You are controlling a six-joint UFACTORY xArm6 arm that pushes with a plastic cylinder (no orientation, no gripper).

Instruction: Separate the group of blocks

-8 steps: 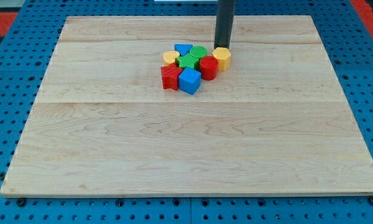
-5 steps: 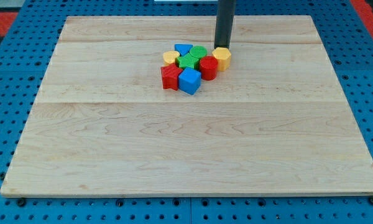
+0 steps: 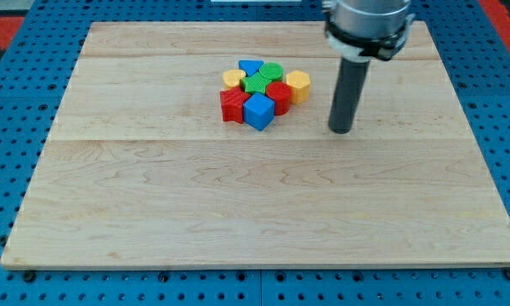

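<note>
Yellow hexagon block [image 3: 297, 85] left behind; cluster unbroken.
My tip [image 3: 341, 130] has swung off to its lower right, the tool now touching nothing on the wooden tabletop [image 3: 238, 204].

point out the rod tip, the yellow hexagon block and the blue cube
my tip [image 3: 341, 131], camera view, rod's lower end
yellow hexagonal block [image 3: 297, 84], camera view, top face
blue cube block [image 3: 259, 110], camera view, top face

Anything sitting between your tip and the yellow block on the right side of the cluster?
No. In the camera view only bare wooden board lies between my tip and the yellow hexagonal block, which sits up and to the view's left of it.
</note>
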